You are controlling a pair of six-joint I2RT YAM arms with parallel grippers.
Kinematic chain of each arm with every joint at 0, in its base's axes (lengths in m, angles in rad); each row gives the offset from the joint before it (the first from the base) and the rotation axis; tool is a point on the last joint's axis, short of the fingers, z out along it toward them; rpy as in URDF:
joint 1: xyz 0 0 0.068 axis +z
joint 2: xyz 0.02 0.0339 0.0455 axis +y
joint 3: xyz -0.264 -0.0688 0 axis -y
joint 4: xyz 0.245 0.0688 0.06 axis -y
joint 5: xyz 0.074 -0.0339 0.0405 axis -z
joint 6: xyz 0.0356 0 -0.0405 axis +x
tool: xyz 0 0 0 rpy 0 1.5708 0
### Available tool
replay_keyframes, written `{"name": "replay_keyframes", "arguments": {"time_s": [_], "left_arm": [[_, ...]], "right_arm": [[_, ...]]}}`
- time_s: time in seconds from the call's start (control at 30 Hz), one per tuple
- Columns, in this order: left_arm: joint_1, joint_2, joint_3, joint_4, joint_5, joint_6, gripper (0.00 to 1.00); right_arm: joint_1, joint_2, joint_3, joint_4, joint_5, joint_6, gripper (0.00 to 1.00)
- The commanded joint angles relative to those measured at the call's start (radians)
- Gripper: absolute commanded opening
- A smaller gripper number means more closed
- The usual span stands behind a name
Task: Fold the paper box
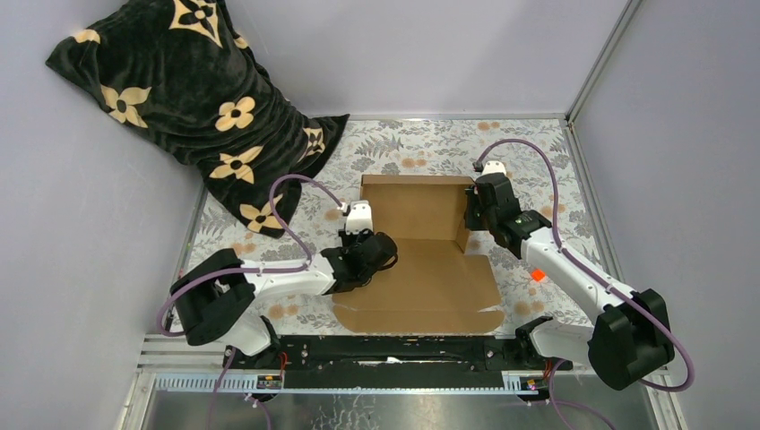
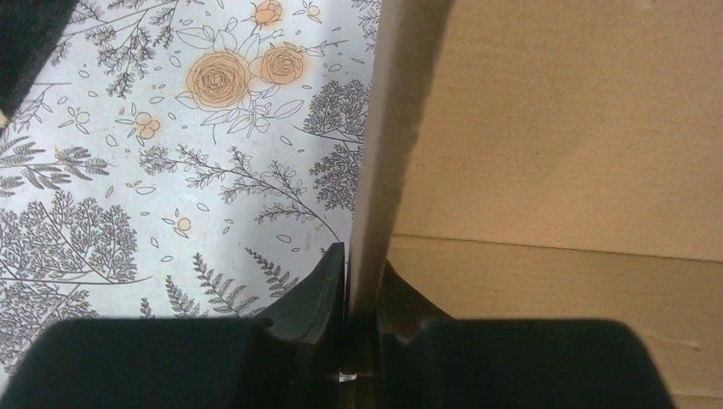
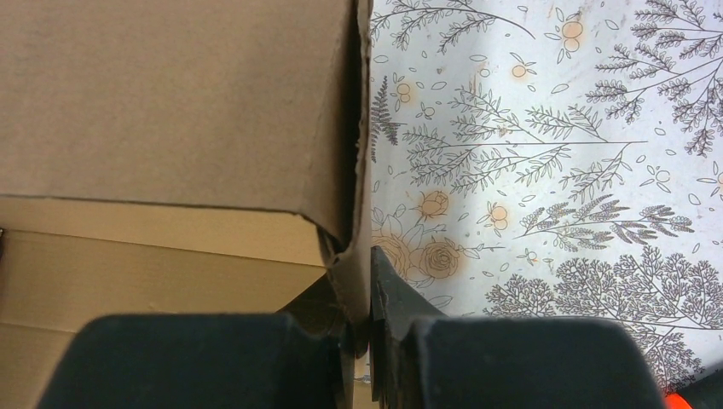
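Nearest, the left gripper (image 2: 362, 266) is seen clamped on the upright left side flap of the paper box (image 1: 430, 269). The right gripper (image 3: 360, 277) is pinched shut on the right side flap. The box is laid mid-desk (image 1: 421, 148), back wall raised, front panel flat toward the near edge. An orange marker (image 1: 538, 275) is noted near the right edge, and a black flowered cushion (image 1: 179, 98) at the far left corner.

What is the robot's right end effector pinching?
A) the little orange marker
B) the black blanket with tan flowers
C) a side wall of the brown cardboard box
C: the right wrist view shows the right end effector with its fingers closed on an upright side wall of the plain brown corrugated cardboard box, while the small orange marker lies apart from it.
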Motion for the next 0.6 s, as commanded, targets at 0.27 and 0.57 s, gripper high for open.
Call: {"name": "replay_keyframes", "arguments": {"time_s": [0.27, 0.57], "left_arm": [[-0.017, 0.037, 0.078, -0.212, -0.158, -0.128, 0.06], [-0.022, 0.048, 0.112, -0.293, -0.190, -0.177, 0.09]], "right_arm": [[0.005, -0.047, 0.014, 0.020, 0.012, -0.001, 0.00], [0.006, -0.048, 0.016, 0.015, 0.010, -0.001, 0.00]]}}
